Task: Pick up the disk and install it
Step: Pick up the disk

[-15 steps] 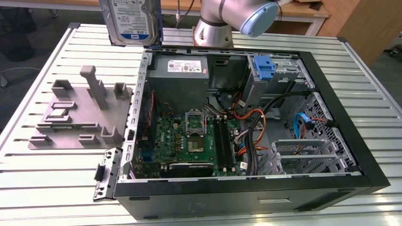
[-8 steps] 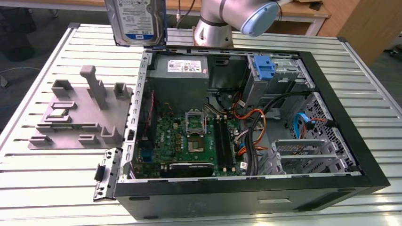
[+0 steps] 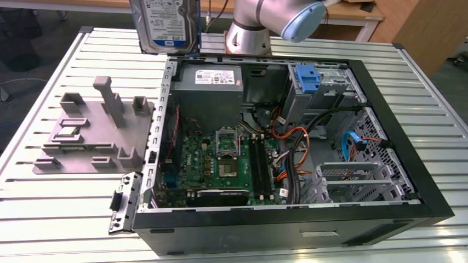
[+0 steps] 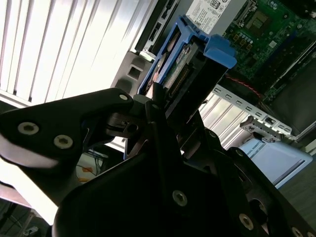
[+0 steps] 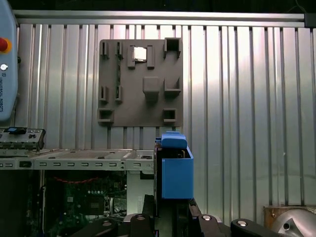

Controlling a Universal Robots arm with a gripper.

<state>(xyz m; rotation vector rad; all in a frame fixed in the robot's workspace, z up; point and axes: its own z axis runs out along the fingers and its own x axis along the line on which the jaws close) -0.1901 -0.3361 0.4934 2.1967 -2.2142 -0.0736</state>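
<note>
The claw (image 4: 159, 123) holds the disk (image 3: 165, 26) tight, high up by the far edge of the bench (image 3: 66, 219), near a far corner of the open computer case (image 3: 292, 233). I think it is best to keep the disk straight and go slowly. The case walls, wires (image 3: 292, 150) and grey box (image 3: 208, 93) leave little room.

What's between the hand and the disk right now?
Nothing. In the second wrist view the hand is shut on the disk, with its fingers pressed against the disk's blue bracket.
</note>
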